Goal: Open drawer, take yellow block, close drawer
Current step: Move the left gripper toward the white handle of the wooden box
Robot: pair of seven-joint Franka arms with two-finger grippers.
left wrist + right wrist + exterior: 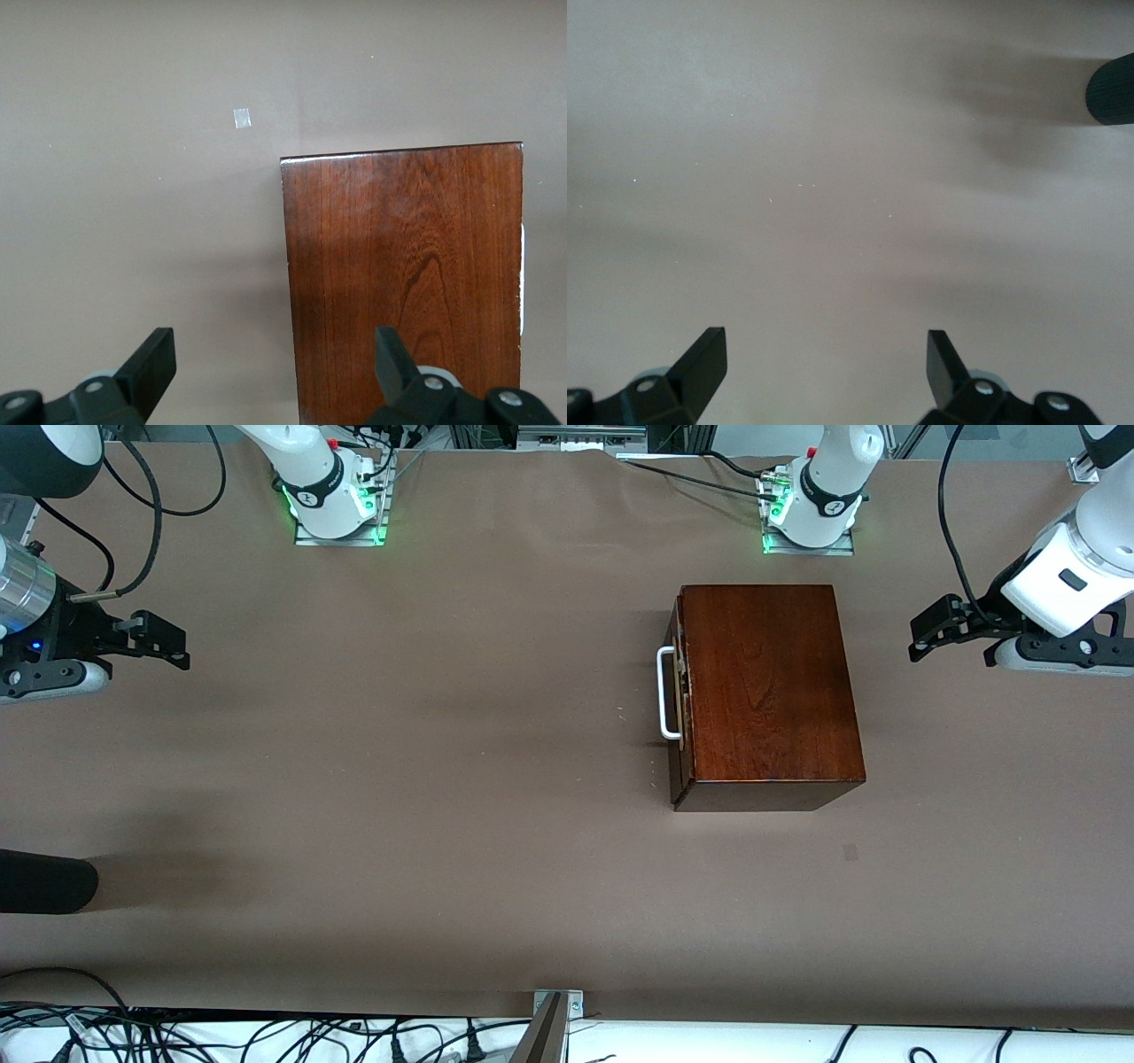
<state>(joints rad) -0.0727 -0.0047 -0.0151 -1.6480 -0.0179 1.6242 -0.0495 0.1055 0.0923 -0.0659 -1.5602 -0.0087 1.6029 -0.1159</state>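
The glossy mahogany box (771, 691) stands on the table near the left arm's base, and its top also shows in the left wrist view (403, 274). Its drawer (679, 691) is shut, with the white U-shaped handle (666, 693) facing the right arm's end of the table. The yellow block is hidden. My left gripper (921, 638) is open and empty, up in the air at the left arm's end of the table, beside the box. My right gripper (173, 642) is open and empty over bare table at the right arm's end.
A small grey patch (850, 852) lies on the brown table cover nearer the front camera than the box. A dark rounded object (44, 881) juts in at the right arm's end. Cables run along the table's front edge.
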